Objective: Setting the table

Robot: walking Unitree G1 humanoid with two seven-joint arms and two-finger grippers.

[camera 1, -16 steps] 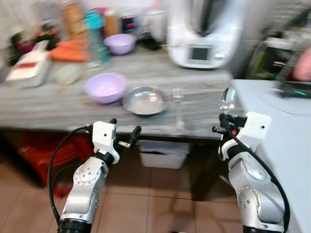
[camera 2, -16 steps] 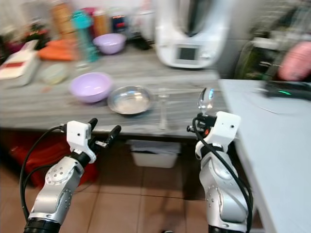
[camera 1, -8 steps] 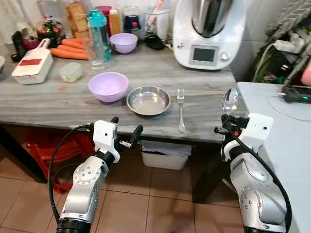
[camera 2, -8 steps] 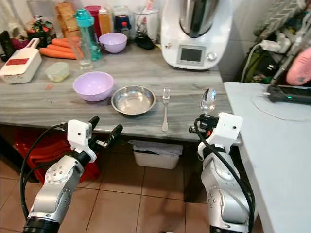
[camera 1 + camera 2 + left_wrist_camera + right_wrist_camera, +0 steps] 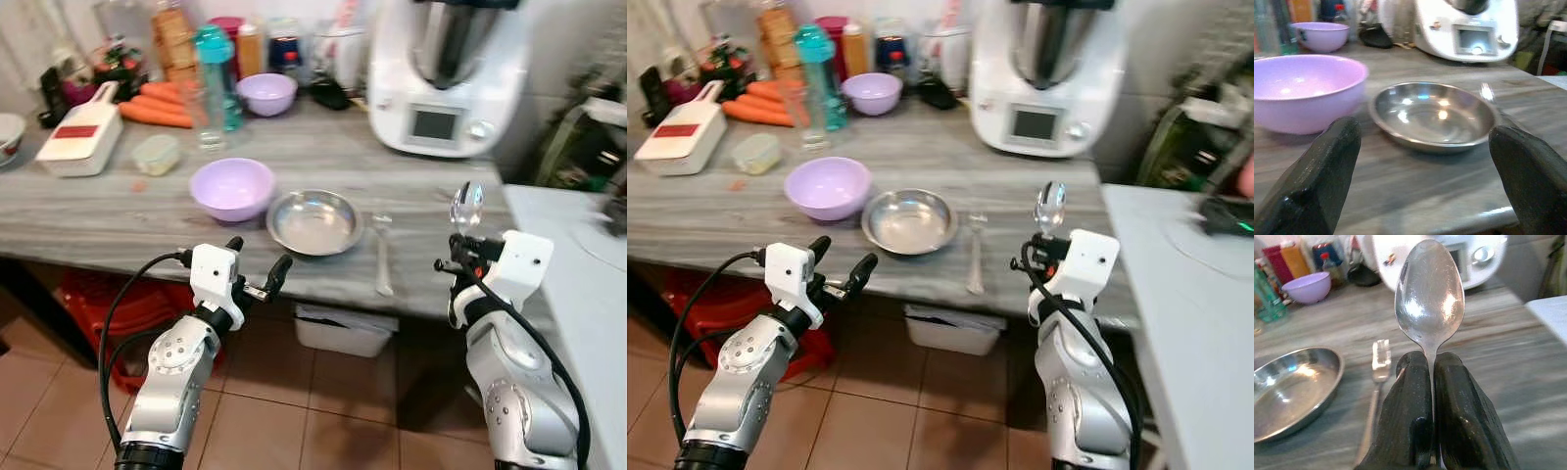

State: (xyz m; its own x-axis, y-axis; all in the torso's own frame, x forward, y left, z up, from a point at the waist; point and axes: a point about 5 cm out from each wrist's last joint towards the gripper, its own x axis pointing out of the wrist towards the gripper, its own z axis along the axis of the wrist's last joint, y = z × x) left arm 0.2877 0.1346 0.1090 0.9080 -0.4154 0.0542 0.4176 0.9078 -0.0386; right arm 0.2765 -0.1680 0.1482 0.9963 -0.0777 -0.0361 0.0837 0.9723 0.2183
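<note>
The right gripper (image 5: pixel 1430 377) pinches a spoon (image 5: pixel 1430 293) upright just off the surface's (image 5: pixel 118 211) front edge, right of the fork (image 5: pixel 382 257) and steel dish (image 5: pixel 314 221), while the left gripper (image 5: pixel 257 279) is held open just off that edge, a little above table height.

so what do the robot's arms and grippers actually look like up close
Both arms are silver metal with round joint housings and bolt circles. Each wrist carries a white boxy block, and black cables loop from it down the forearm. The left gripper and right gripper each have two long black fingers with a matte, slightly rough surface and rounded tips.
</note>
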